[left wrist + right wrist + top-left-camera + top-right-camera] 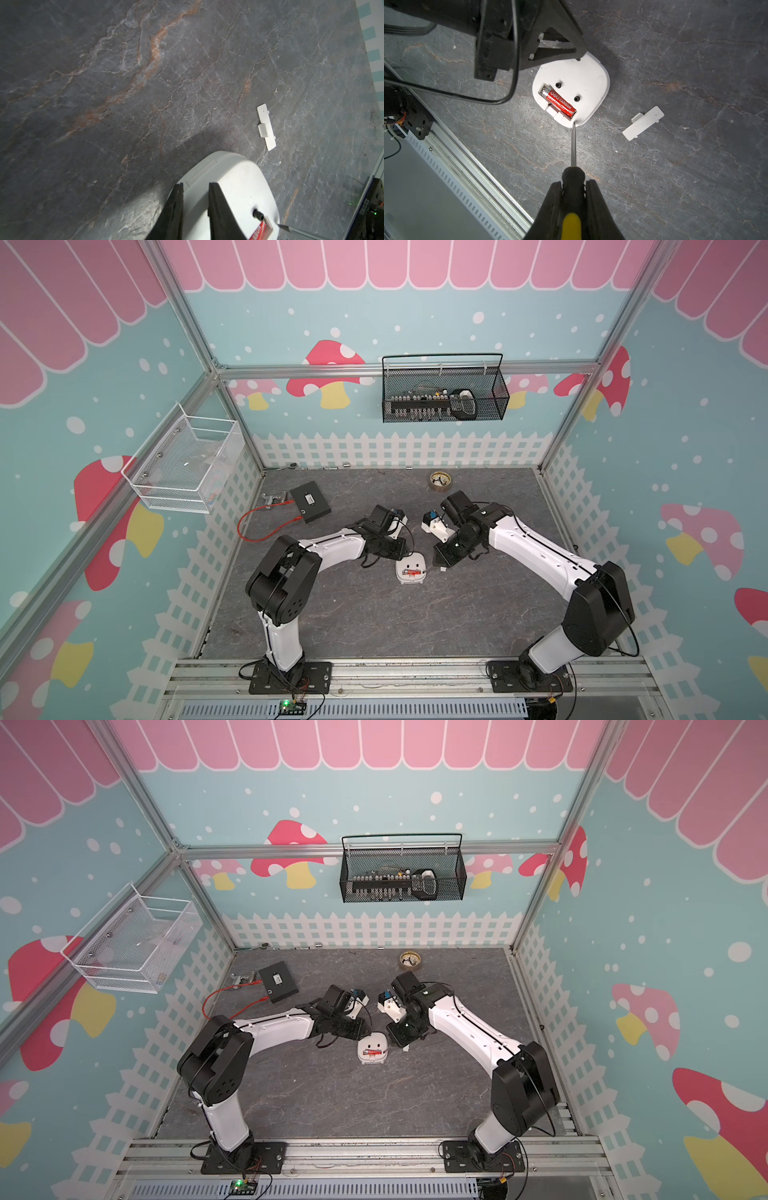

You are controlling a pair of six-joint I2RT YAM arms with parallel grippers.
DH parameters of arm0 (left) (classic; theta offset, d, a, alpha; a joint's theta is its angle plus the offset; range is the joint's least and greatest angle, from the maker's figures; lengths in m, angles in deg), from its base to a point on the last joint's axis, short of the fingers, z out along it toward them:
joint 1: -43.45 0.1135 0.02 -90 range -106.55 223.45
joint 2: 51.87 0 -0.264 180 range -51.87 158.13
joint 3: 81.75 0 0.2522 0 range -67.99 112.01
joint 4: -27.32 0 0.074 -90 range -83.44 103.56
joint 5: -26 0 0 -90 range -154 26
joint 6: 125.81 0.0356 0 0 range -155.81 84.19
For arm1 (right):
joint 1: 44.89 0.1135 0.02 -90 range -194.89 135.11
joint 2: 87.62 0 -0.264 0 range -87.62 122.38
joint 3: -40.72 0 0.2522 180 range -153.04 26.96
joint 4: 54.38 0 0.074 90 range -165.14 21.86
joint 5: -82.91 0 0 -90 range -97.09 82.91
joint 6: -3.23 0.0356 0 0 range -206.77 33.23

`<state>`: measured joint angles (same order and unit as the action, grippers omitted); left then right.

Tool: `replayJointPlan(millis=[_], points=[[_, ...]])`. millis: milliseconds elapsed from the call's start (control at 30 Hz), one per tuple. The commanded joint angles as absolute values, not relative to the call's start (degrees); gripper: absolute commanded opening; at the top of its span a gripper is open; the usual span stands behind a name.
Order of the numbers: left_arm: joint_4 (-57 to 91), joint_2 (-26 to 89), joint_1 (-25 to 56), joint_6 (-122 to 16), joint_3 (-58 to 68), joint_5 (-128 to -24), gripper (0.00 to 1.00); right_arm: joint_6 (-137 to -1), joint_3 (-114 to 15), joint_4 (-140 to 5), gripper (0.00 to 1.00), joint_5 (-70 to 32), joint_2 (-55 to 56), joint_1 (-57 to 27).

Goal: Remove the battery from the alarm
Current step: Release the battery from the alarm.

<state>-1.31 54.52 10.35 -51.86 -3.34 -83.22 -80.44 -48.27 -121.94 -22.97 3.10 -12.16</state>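
**Screwdriver tip at the compartment's end, battery seated**

A grey marble-patterned tabletop (pixel 332 614) fills the floor of a cell with mushroom-printed walls. In the right wrist view, the red battery (pixel 559 101) lies in the open recess in the back of the white alarm (pixel 583 83), just above the frame's centre, and the alarm lies face down. The loose white cover plate (pixel 643 122) rests on the table near the alarm, to its right.

The right gripper (pixel 573 182) is clamped on the screwdriver (pixel 573 174). The shaft points up the frame and its tip is at the alarm's rim, beside the battery's lower end. Whether the tip touches the rim cannot be told.

In the left wrist view the left gripper (pixel 195 187) sits at the bottom of the frame. Its jaws are slightly apart, closed on the alarm's edge, with its white body between them.

Risks, as I judge them:
- The blade may skid off the smooth rim and miss the battery's end.
- A sideways push may slide the alarm out from between the left tips if they grip lightly.
- A hard pry may flick the battery out and send it rolling.
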Motion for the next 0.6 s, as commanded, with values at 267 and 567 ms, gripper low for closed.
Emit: replayJointPlan(millis=[267, 567], points=[[-8.8, 57.1, 9.4, -50.6, -5.4, -80.3, 0.24, -80.4, -50.7, -121.8, 0.0, -22.8, 5.3, -10.9], [-8.8, 56.9, 9.5, -50.6, -5.4, -80.3, 0.23, -80.5, -50.1, -121.6, 0.0, -22.5, 6.8, -10.4]])
